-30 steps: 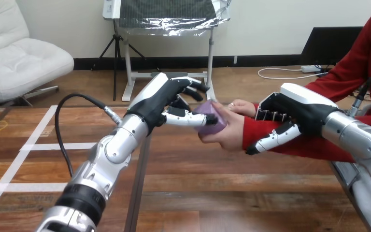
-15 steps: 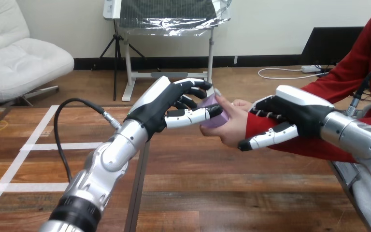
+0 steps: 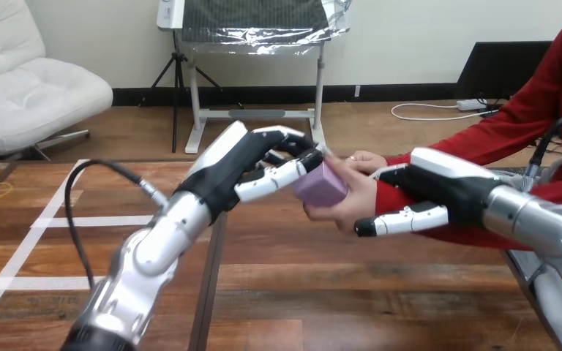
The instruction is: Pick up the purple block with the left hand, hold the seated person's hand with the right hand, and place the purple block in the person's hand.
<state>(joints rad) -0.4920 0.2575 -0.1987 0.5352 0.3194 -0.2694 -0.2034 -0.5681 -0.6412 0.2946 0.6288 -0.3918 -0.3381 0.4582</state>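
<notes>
- Placement step: your left hand [image 3: 243, 159] has let go of the purple plastic cube block [image 3: 322, 187], which lies in the person's hand [image 3: 356, 209] at frame centre.
- Right hand [image 3: 439, 184] beside it: grip cannot be told.
- Next: withdraw the left hand.

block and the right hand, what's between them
In the head view, the person's hand, with the block resting in it, and its red-sleeved wrist lie between the block and the right hand.

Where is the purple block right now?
In the head view's middle, the purple block lies in the person's hand, with the robot's left fingertips just above its upper-left corner.
</notes>
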